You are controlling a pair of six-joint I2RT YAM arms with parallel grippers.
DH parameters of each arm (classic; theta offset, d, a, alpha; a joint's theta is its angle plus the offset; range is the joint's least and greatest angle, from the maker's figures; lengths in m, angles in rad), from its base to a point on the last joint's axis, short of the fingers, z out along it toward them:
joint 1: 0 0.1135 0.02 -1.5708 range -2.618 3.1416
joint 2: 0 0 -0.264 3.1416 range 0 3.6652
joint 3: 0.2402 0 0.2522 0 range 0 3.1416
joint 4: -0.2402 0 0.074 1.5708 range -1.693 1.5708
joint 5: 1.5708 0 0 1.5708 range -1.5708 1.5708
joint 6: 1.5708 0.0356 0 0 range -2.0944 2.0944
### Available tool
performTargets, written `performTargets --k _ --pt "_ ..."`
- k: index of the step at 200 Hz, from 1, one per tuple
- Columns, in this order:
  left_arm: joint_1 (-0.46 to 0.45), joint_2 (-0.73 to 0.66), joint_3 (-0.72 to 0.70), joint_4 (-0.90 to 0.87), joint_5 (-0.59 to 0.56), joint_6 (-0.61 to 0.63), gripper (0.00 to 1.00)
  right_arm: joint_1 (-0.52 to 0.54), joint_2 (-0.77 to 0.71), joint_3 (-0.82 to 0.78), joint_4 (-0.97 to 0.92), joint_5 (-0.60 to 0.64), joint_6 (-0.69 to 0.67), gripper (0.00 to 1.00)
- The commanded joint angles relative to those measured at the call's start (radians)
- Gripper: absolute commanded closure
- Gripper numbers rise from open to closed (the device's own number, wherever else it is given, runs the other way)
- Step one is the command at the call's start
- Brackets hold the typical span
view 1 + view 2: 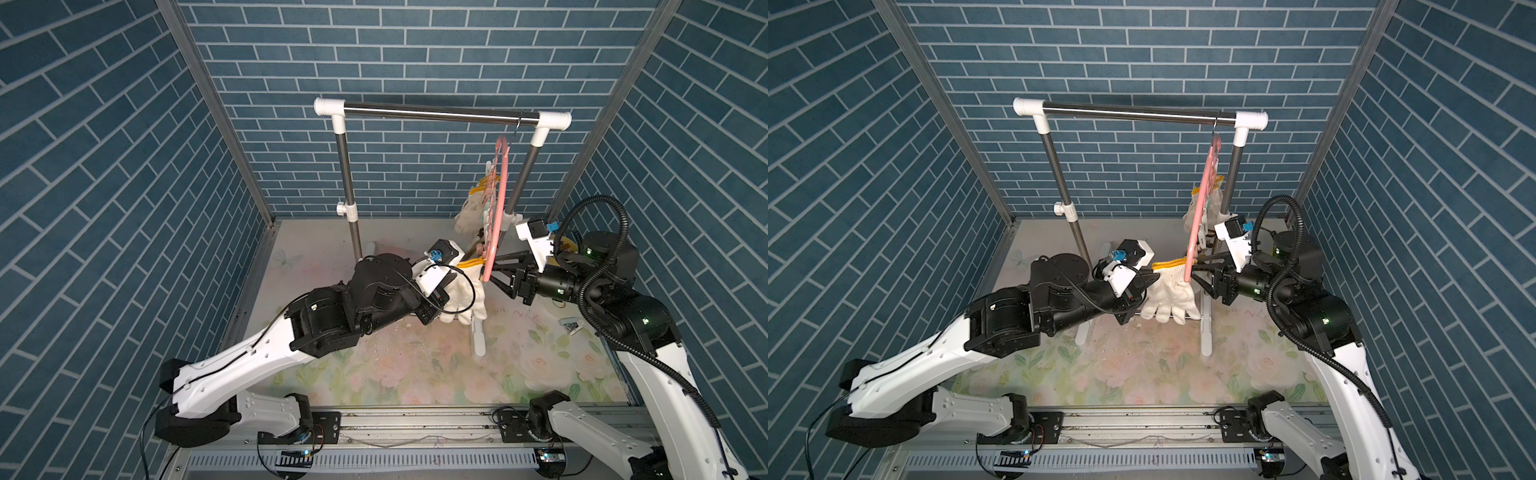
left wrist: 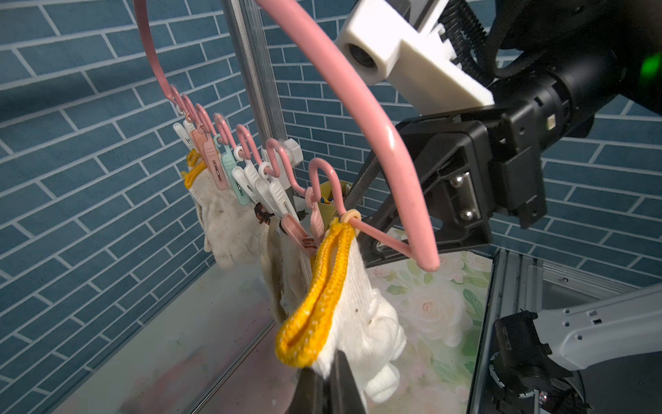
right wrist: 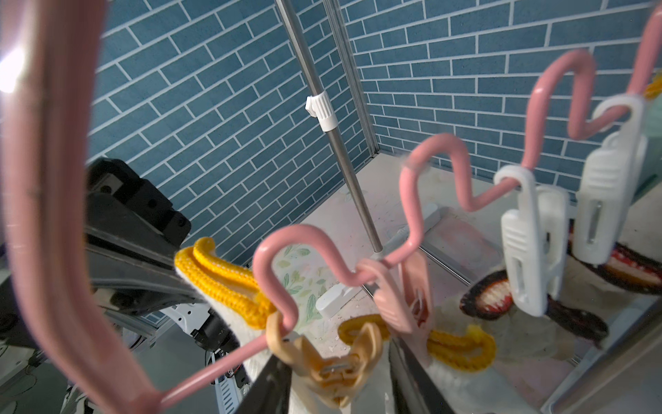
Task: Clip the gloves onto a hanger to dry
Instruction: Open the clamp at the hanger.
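Note:
The pink hanger (image 1: 500, 187) (image 1: 1202, 195) hangs by its dark hook from the rack's right end, edge-on in both top views. My left gripper (image 2: 327, 362) is shut on a white glove (image 2: 361, 308) (image 1: 461, 295) just below its yellow cuff (image 2: 322, 279). It holds the cuff up against the hanger's near end. My right gripper (image 3: 335, 355) (image 1: 488, 274) is open around the cream clip (image 3: 322, 365) that hangs on the last loop there. The clip's mouth is closed, and the held cuff (image 3: 222, 276) lies just beside it. Other gloves (image 2: 225, 222) (image 3: 462, 347) hang from clips further along.
The steel rack (image 1: 436, 112) stands at the back, and its white foot (image 1: 478, 336) lies under the held glove. White clips (image 3: 530, 243) hold a dark-edged item (image 3: 490, 297). A small object (image 1: 573, 326) lies on the floral table near the right arm.

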Motion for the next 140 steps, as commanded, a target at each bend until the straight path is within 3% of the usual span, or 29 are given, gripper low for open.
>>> performTargets --k 1,140 --pt "-0.006 0.0 0.02 -0.003 -0.01 0.01 1.0 -0.004 0.001 -0.006 0.047 -0.054 0.02 0.55" --pt "-0.005 0.024 0.047 -0.019 0.001 0.033 1.0 -0.003 0.013 -0.035 0.1 -0.066 0.064 0.58"
